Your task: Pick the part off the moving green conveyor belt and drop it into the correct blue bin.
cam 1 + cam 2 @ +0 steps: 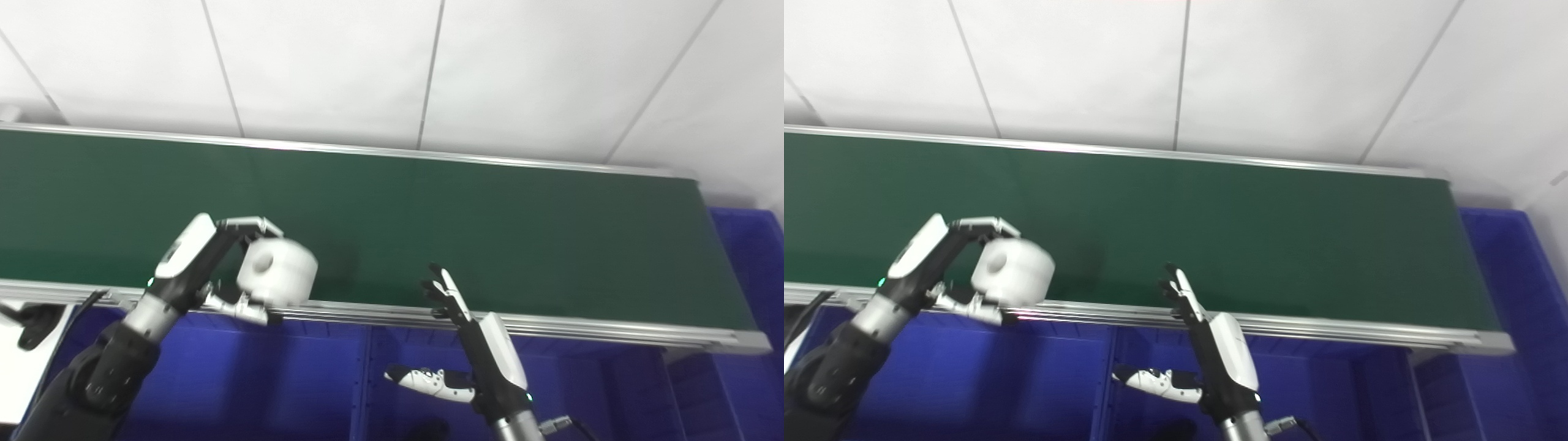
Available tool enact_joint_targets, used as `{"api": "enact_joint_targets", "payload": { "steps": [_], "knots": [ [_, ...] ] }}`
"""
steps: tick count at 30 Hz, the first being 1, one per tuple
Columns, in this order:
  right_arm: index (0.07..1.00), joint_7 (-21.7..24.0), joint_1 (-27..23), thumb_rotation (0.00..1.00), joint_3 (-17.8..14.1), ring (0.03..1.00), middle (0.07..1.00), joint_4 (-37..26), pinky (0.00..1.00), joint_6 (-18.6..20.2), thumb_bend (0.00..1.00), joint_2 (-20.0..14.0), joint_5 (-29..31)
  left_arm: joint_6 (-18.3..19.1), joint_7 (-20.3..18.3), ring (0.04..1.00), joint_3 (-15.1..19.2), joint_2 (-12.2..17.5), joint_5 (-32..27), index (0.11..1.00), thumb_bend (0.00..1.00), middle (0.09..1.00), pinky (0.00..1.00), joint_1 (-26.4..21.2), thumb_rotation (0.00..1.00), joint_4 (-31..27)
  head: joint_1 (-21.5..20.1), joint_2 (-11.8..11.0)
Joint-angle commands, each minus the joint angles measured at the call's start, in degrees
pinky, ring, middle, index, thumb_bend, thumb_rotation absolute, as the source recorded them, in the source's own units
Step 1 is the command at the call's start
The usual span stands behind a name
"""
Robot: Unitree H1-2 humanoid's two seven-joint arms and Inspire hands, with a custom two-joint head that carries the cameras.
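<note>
Left hand [211, 269], at eight o'clock, pinches the white part [277, 271] above the belt's [490, 233] near edge, ready for a bin [294, 367]; right hand [465, 343] waits, fingers spread, empty.

A white panelled wall [502, 67] fills the upper part of both views, divided by thin grey seams [431, 73] that run down toward a silver metal rail [1127, 150]. The panels are evenly and brightly lit, without strong shadows. At the lower left edge, a patch of white surface [24, 367] carries a dark object [33, 321] too indistinct to identify.
</note>
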Motion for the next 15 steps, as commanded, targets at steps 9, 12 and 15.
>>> {"api": "enact_joint_targets", "payload": {
  "steps": [9, 12, 15],
  "knots": [
    [1.000, 0.50, 1.85, 0.51, 0.04, 0.888, 0.928, -3.46, 0.77, 1.93, 0.81, 0.33, -0.38, -1.33, -5.20, 0.388, -2.66, 3.00, 1.88, 0.538, 0.49, 0.490, 0.37, 1.27, 0.00, -1.87, -0.03, -0.29],
    [1.000, 0.19, 2.19, 0.51, -0.07, 0.888, 0.934, -3.33, 0.77, 1.95, 0.81, 0.47, -0.50, -0.06, -7.50, 0.395, -4.02, 3.96, 4.34, 0.533, 0.50, 0.494, 0.40, 0.41, 0.00, -1.12, -0.13, -0.29],
    [1.000, 0.14, 2.54, 0.50, -0.22, 0.881, 0.933, -3.54, 0.77, 2.17, 0.81, 0.72, -0.40, 3.28, -10.77, 0.401, -5.16, 4.70, 5.67, 0.530, 0.50, 0.494, 0.43, -0.18, 0.00, -1.99, -0.23, -0.32]
  ]
}}
